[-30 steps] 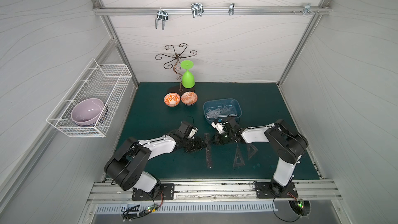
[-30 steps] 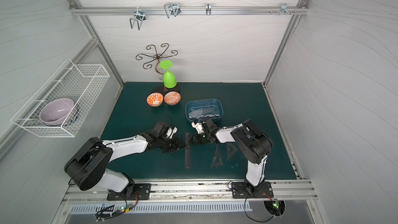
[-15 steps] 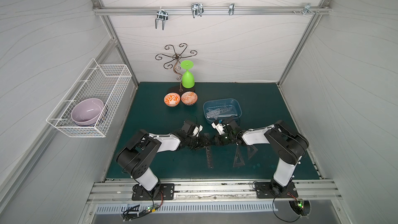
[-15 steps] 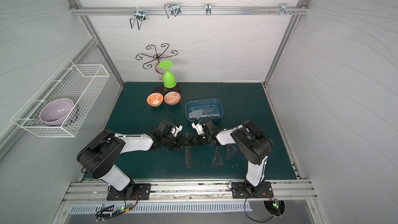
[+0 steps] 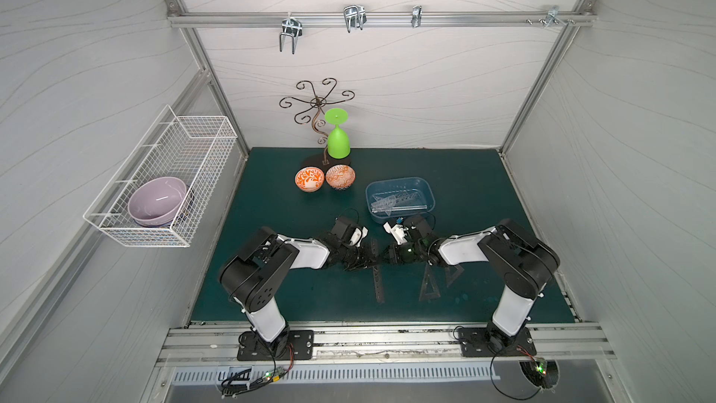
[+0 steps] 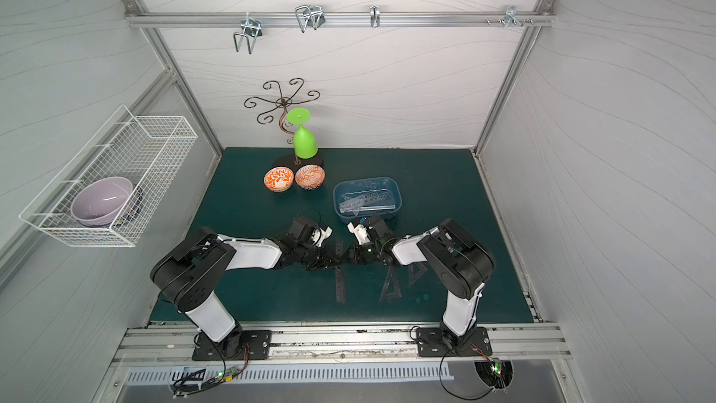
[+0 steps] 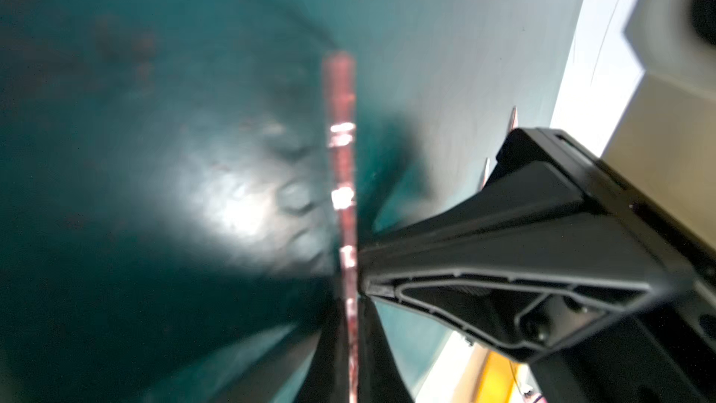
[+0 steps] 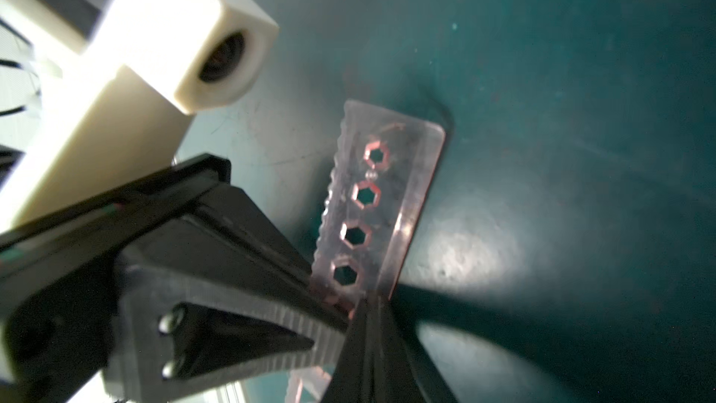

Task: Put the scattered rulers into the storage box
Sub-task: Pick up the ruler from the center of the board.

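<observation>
Just short of the storage box (image 5: pixel 399 179), on its side toward the arm bases, I have one straight stencil ruler (image 8: pixel 381 203) pinched by both arms at once. Status of the left end effector (image 7: pixel 350 343): closed on the strip, which the left wrist view shows edge-on between its fingers. Status of the right end effector (image 8: pixel 366 327): likewise closed on the same strip, next to its row of hexagon cut-outs. The ruler's free end throws a shadow on the bench (image 5: pixel 476 195), so I judge that end lifted clear. My reading of the double grip: a thin strip lying flat gives little purchase, so one arm steadies it while the other takes a firmer hold for the carry.

Inside the storage box lie several stowed rulers (image 5: pixel 395 201), crossing its floor at an angle. Farther from the box than the held strip, an open triangle (image 5: pixel 431 284) and a second triangle (image 5: pixel 453 272) lie flat, not yet collected.

Obstructions: the near wall of the box must be cleared, and the right wrist sits just beside it, so room is tight. Two orange bowls (image 5: pixel 309 180) stand beside the box on the left arm's side, outside the direct path.
</observation>
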`<state>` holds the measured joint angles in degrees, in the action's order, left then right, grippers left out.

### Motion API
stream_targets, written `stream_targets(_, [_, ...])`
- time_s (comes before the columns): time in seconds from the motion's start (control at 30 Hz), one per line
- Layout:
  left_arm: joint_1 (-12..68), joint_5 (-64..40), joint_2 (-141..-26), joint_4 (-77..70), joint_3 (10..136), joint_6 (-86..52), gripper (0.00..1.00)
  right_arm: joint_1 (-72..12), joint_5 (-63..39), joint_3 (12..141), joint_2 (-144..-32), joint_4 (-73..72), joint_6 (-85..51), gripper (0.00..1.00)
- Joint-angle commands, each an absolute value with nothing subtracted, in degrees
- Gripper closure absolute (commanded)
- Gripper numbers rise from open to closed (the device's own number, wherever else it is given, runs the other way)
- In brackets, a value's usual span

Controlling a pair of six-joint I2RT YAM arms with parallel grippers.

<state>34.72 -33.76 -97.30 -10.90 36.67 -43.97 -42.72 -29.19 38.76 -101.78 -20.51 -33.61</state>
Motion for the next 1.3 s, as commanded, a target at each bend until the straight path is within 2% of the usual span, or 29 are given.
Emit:
stream_targets(0.0, [35.9, -30.6, -98.7, -5.2, 37.2, -42.0, 1.0, -41.9, -29.6, 36.5, -99.2, -12.4, -33.2, 0.94])
stream_targets(0.2, [34.9, -31.6, -88.7, 7.5, 40.2, -35.8, 1.0, -38.0, -32.2, 40.3, -84.7, -1.4, -26.5, 0.87])
stream_targets(0.3, [34.5, -36.4, -83.6, 12.3, 42.5, -33.3, 1.0, -34.5, -38.4, 42.1, -78.8, 2.0, -22.9, 0.77])
stream_targets(0.57, [32.5, -55.4, -77.3, 18.3, 47.9, -28.7, 1.0, -28.9, -50.9, 45.0, -72.4, 3.2, -23.3, 0.38])
stream_targets(0.7, [31.0, -61.3, -75.7, 16.0, 48.3, -29.3, 1.0, -28.1, -55.4, 44.8, -73.8, -1.0, -27.4, 0.28])
stream_targets(0.9, [31.0, -64.0, -75.9, 12.3, 47.8, -30.8, 1.0, -30.0, -58.9, 44.9, -77.0, -7.8, -33.0, 0.3])
stream_targets(1.03, [31.0, -64.3, -75.8, 10.0, 47.4, -31.9, 1.0, -31.8, -59.4, 45.9, -79.8, -10.1, -35.0, 0.37])
stream_targets(1.17, [31.0, -64.2, -75.7, 9.5, 47.2, -32.0, 1.0, -32.0, -60.0, 46.2, -81.2, -11.7, -36.4, 0.47])
stream_targets(1.27, [31.0, -64.0, -75.8, 9.2, 46.9, -31.8, 1.0, -31.9, -59.6, 46.1, -81.2, -12.9, -37.6, 0.62])
